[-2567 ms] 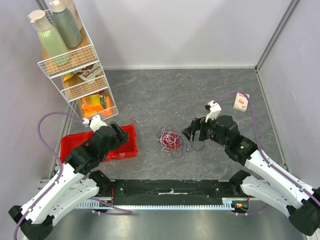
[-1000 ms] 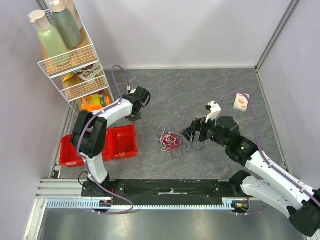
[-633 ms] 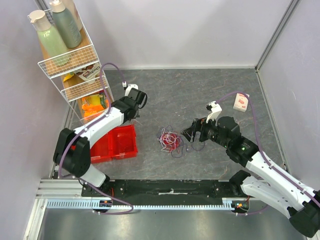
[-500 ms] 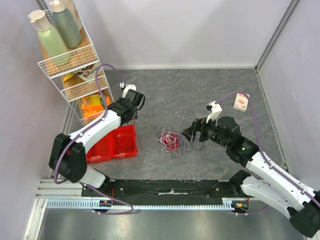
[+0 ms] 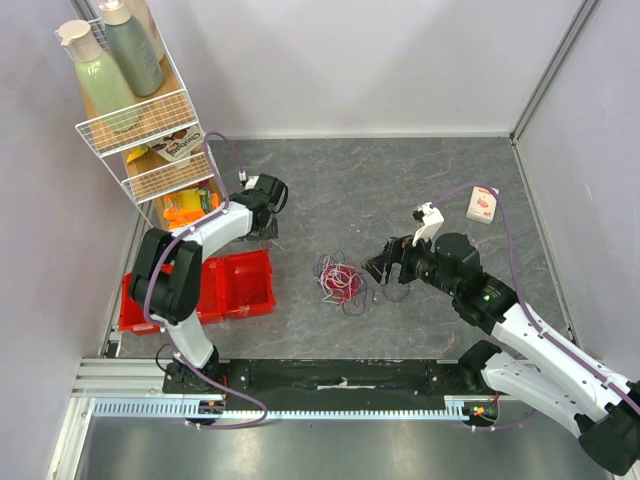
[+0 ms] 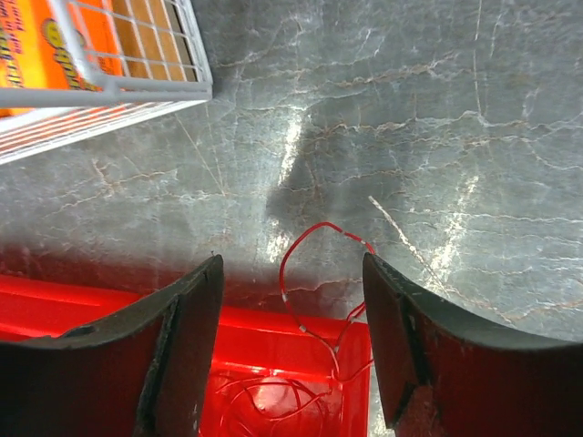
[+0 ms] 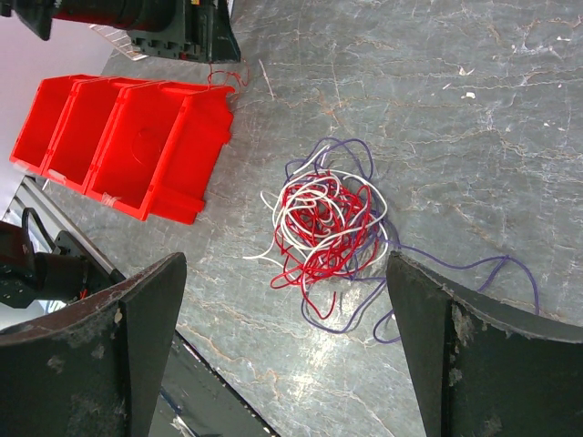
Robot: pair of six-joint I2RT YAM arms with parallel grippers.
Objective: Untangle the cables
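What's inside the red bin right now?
One thin red cable lies coiled in the red bin's compartment below the left gripper, with a loop spilling over the rim onto the table. The fingers cover the bin's sides, so anything there is hidden.

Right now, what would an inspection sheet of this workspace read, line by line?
surface: grey marbled table.
job's things: red, white and purple cables tangled mid-table; one red cable runs from the red bin onto the table.
clutter: wire rack with bottles and packets; small box at far right.
grippers: left gripper open above the red cable, holding nothing; right gripper open above the tangle.
cables: lilac hoses along both arms.
surroundings: pale walls; metal rail at the near edge.
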